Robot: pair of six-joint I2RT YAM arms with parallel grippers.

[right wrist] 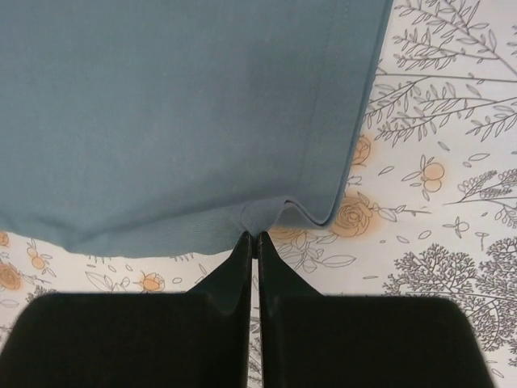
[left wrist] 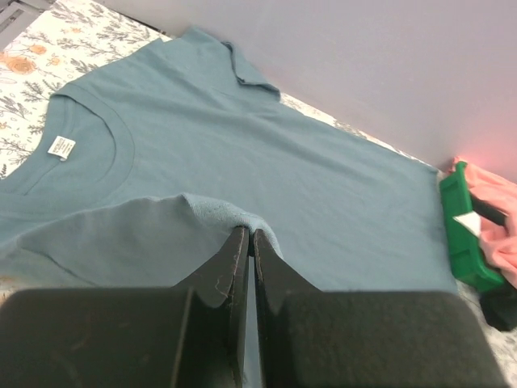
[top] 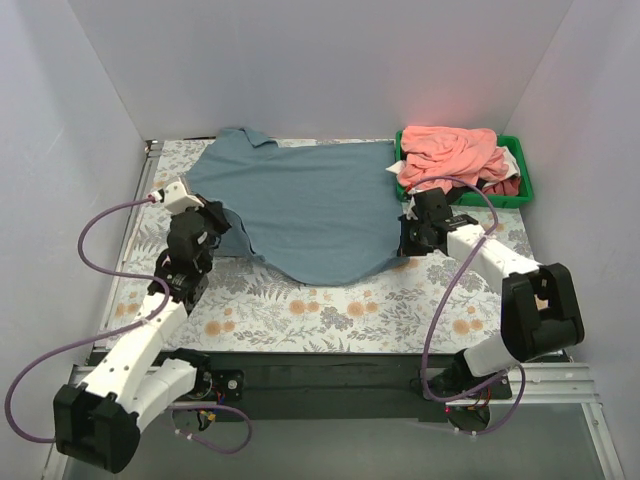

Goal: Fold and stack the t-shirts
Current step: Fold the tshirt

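Observation:
A large grey-blue t-shirt (top: pixel 305 205) lies spread over the middle of the floral table cover, collar to the left. My left gripper (top: pixel 212 222) is shut on its near left edge by the sleeve, and the cloth is pinched and lifted there (left wrist: pixel 250 230). My right gripper (top: pixel 408 240) is shut on the near right corner by the hem (right wrist: pixel 258 234). Salmon-pink shirts (top: pixel 450 155) are heaped in a green bin (top: pixel 520 190) at the back right, with white and dark red pieces under them.
White walls close in the table at the back and on both sides. The floral table cover (top: pixel 330 315) shows in front of the shirt. Purple cables loop off both arms. The green bin also shows in the left wrist view (left wrist: pixel 464 234).

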